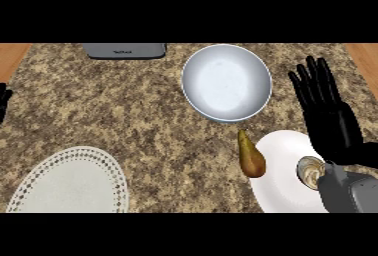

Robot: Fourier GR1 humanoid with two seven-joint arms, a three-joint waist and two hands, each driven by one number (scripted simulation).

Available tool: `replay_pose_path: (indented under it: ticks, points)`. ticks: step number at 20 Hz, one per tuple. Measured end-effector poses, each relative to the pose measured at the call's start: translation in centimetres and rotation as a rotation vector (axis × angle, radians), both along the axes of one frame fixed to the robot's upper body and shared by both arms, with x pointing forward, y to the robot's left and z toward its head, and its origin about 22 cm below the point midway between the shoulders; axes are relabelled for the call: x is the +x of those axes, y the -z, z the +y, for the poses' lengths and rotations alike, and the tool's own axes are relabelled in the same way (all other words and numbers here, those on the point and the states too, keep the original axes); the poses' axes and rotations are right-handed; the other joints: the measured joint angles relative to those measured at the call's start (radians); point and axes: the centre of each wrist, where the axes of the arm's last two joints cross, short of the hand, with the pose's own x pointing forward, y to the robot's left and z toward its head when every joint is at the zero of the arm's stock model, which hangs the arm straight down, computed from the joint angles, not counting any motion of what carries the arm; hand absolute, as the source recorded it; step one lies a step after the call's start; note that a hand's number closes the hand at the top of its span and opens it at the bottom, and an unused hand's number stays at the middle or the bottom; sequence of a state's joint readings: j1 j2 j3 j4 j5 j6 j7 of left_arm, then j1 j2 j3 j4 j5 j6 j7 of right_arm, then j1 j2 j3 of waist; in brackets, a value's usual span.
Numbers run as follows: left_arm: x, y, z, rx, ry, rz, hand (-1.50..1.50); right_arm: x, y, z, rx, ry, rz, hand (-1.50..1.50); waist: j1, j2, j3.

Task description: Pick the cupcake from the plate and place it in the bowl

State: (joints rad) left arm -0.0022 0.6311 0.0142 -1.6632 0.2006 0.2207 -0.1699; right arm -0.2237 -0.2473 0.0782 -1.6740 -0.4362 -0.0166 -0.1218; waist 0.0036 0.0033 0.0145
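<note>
We see a bench (148, 115) topped with speckled brown-and-tan stone that fills nearly the whole frame, with strips of bare orange wood (13, 55) at the upper left and upper right corners; nothing of the room beyond it shows. The cupcake (308, 169) sits on the right part of a plain white plate (284, 192) at the lower right, its right side hidden under the grey forearm (351, 192). The right robot hand (328, 117) shows just above that plate in the frame, fingers straight and slightly fanned, pointing toward the top edge and holding nothing. A brownish pear (252, 157) lies against the plate's left rim, its narrow end pointing up the frame toward the pale grey bowl (227, 82), which stands at upper centre, left of the hand's fingers. A flat dark grey appliance (124, 50) is cut by the top edge at upper left. A lace-rimmed plate (70, 182) lies at the lower left. At the left edge only a sliver of the left robot hand (3, 102) shows, and we cannot tell how it is posed.
</note>
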Motion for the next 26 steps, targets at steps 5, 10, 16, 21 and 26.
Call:
replay_pose_path:
  ticks: [5, 10, 16, 21, 26]
  points:
    - [0.4, 1.6, -3.3, -0.103, 0.04, 0.09, 0.0, -1.5, 3.2, -1.4, -0.231, 0.03, 0.189, 1.5, -0.026, 0.0, -0.012]
    - [0.1, 4.3, -5.9, -0.235, 0.06, 0.202, 0.0, -3.4, 5.1, -5.6, -0.531, 0.344, 0.246, -1.5, -0.087, -0.004, -0.022]
    - [1.2, 5.8, -9.6, -0.307, 0.097, 0.274, 0.0, -8.6, 8.2, -3.6, -0.445, 0.612, 0.087, -1.5, -0.073, -0.007, -0.015]
    - [1.9, 6.1, -11.9, -0.32, 0.129, 0.29, 0.0, -13.0, 6.4, -2.6, -0.512, 0.751, 0.014, -1.5, -0.043, -0.007, -0.016]
    - [2.8, 6.0, -12.7, -0.317, 0.146, 0.292, 0.0, -14.7, 2.5, -3.2, -0.622, 0.845, 0.097, -1.5, -0.024, -0.004, -0.017]
